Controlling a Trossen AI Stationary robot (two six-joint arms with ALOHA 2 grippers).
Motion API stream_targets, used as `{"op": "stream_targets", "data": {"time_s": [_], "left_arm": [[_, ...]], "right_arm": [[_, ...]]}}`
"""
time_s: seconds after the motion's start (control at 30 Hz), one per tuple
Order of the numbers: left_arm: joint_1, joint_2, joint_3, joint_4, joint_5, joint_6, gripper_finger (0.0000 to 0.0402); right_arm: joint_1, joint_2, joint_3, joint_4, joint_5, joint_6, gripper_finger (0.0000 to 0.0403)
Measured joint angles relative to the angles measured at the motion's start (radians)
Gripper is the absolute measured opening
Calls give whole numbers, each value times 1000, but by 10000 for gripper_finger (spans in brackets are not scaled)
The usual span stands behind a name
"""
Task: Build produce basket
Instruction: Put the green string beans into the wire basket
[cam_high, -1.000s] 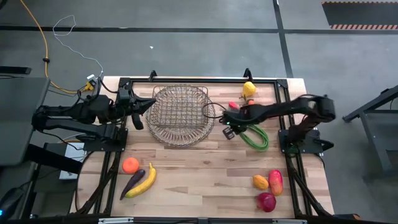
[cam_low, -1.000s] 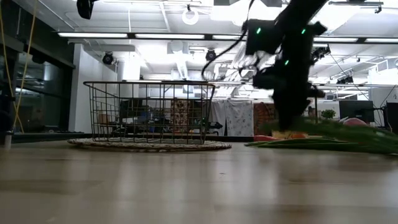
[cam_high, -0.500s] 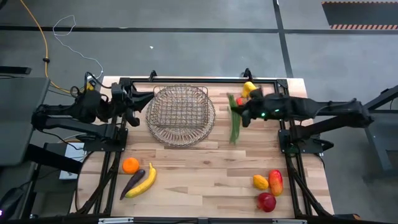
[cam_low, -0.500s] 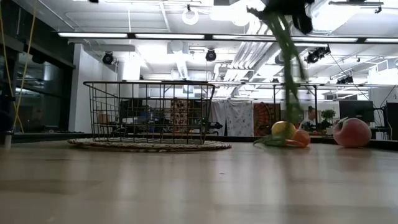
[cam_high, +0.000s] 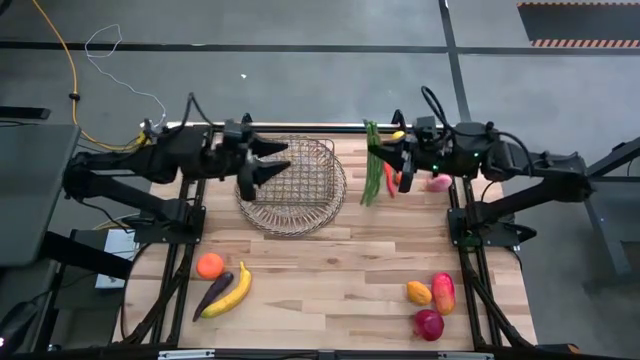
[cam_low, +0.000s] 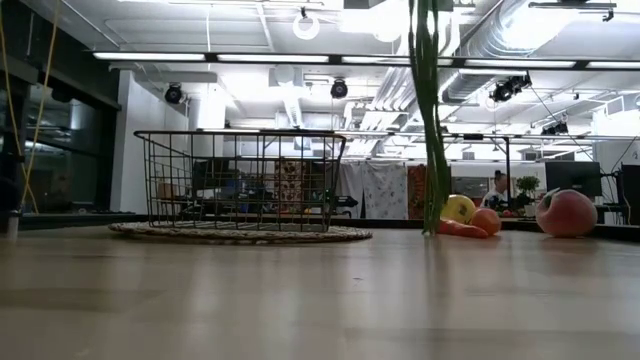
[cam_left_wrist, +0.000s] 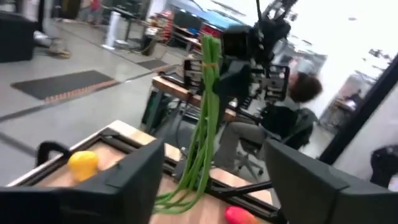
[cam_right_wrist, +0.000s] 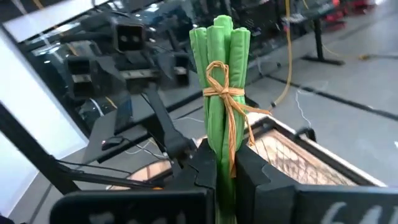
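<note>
Right gripper (cam_high: 401, 166) is clamped on the green bean bundle (cam_high: 373, 175), tied with straw twine, and has lifted it clear off the table's right side, where it lay a second ago; it now hangs upright in the air just right of the wire basket (cam_high: 291, 185), tips dangling close to the boards in the low view (cam_low: 431, 120). Left gripper (cam_high: 265, 164) has swung in from the table's left edge and hovers over the basket's left rim; its fingers (cam_left_wrist: 134, 180) stand apart, holding nothing, having opened within the last second. Basket looks empty. Orange (cam_high: 209, 265), eggplant (cam_high: 213, 293) and banana (cam_high: 231, 291) lie near left; apples (cam_high: 428, 323) near right; lemon (cam_low: 458, 208) and chilli (cam_high: 389, 180) far right. Judgement: a handover of the beans, or a direct drop into the basket, seems set up.
</note>
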Motion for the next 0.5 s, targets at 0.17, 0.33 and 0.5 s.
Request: {"op": "stream_targets", "data": {"time_s": [0.17, 0.33, 0.5], "left_arm": [[0, 121, 115, 11, 15, 107, 320], [13, 207, 200, 11, 67, 168, 322], [34, 275, 253, 21, 184, 141, 322]], "right_arm": [[26, 72, 142, -15, 3, -70, 5], [31, 144, 286, -42, 9, -122, 5], [31, 208, 386, -51, -1, -173, 5]]}}
